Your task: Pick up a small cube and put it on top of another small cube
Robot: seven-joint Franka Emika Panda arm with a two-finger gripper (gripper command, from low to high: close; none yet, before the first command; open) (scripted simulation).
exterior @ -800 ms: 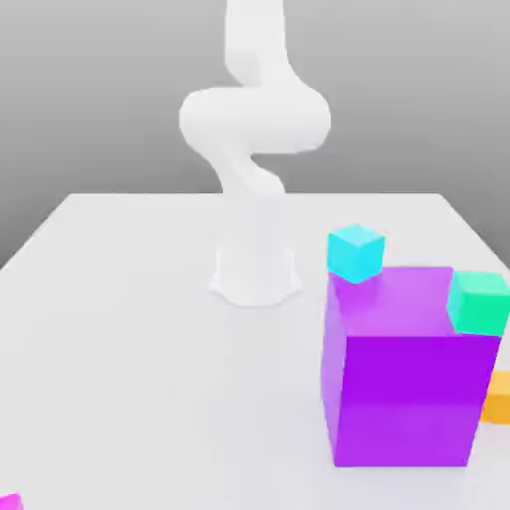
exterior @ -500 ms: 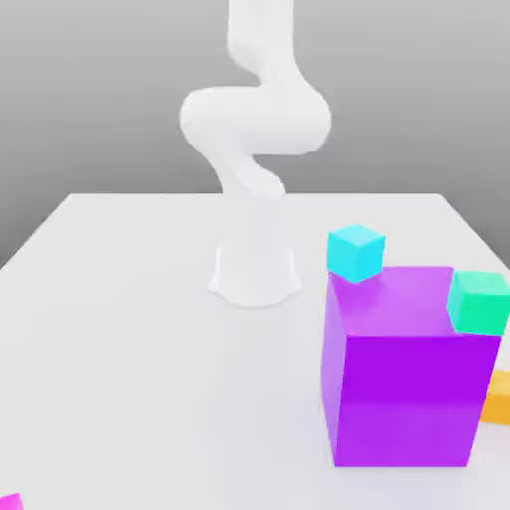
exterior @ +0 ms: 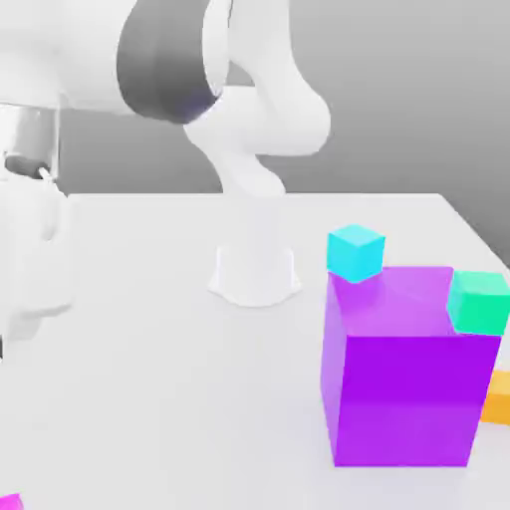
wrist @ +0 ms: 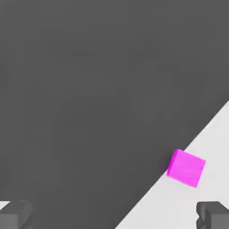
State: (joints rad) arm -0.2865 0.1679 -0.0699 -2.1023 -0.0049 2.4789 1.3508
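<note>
Table: a flat white table (exterior: pixel 139 398) is filling the lower part of the exterior view, and a plain grey wall (exterior: pixel 398 90) is standing behind it.
Floor: in the hand view a dark grey floor (wrist: pixel 89 89) is lying past the table's edge.
Robot arm: the white arm (exterior: pixel 249 129) is rising from its round base near the far middle of the table. A big part of it with a dark grey band is reaching over to the exterior view's left.
Gripper: the gripper (wrist: pixel 114 217) is showing two dark fingertips (wrist: pixel 15 215) far apart in the hand view. It is open and holding nothing.
Pink cube: the small pink cube (wrist: pixel 186 167) is sitting on the table right at its edge. It is lying beyond the fingertips and apart from them.
Purple block: a big purple block (exterior: pixel 406 374) is standing on the exterior view's right.
Green cube: a small green cube (exterior: pixel 479 302) is sitting on top of the purple block, at its corner.
Blue cube: a small light blue cube (exterior: pixel 355 251) is sitting on top of the purple block.
Orange block: an orange block (exterior: pixel 498 398) is peeking out beside the purple block.
</note>
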